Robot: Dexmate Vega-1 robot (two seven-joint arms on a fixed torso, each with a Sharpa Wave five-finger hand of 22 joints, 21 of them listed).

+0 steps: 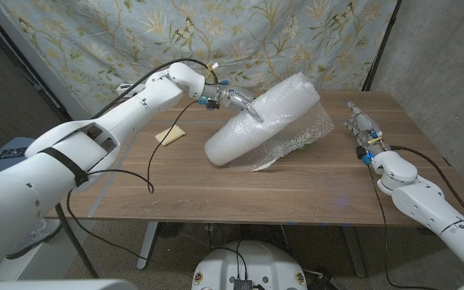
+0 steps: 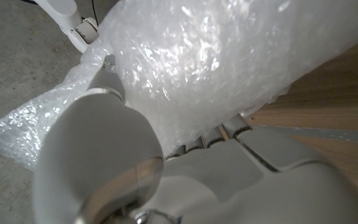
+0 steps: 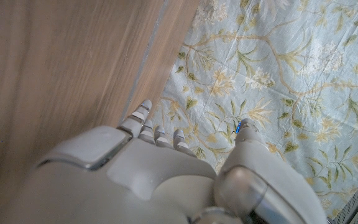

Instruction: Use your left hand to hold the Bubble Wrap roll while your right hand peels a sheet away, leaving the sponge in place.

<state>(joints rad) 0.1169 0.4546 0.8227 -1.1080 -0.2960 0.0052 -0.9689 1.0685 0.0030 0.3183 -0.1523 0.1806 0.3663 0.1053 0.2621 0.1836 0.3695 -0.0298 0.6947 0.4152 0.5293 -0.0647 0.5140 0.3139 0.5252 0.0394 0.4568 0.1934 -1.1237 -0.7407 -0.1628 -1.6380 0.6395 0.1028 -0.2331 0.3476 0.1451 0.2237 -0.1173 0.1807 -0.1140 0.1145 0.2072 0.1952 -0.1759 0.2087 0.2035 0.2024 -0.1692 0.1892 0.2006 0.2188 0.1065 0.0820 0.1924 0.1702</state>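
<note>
Wooden table (image 1: 296,193) fills mid-frame in my head view, its long edge running 9 to 3 o'clock. The same woodgrain shows in the left wrist view (image 2: 328,87) and the right wrist view (image 3: 55,74). A floral curtain (image 1: 135,40), pale blue with leaves and birds, hangs behind the table from 10 to 1 o'clock; it's sharper in the right wrist view (image 3: 291,74). There's a plain grey wall (image 1: 441,48) at 2 o'clock, beside the curtain. White table legs are under the near edge, one at 7 o'clock (image 1: 147,242) and one at 5 (image 1: 353,250). Grey concrete wall (image 2: 23,56) shows past the table in the left wrist view.
</note>
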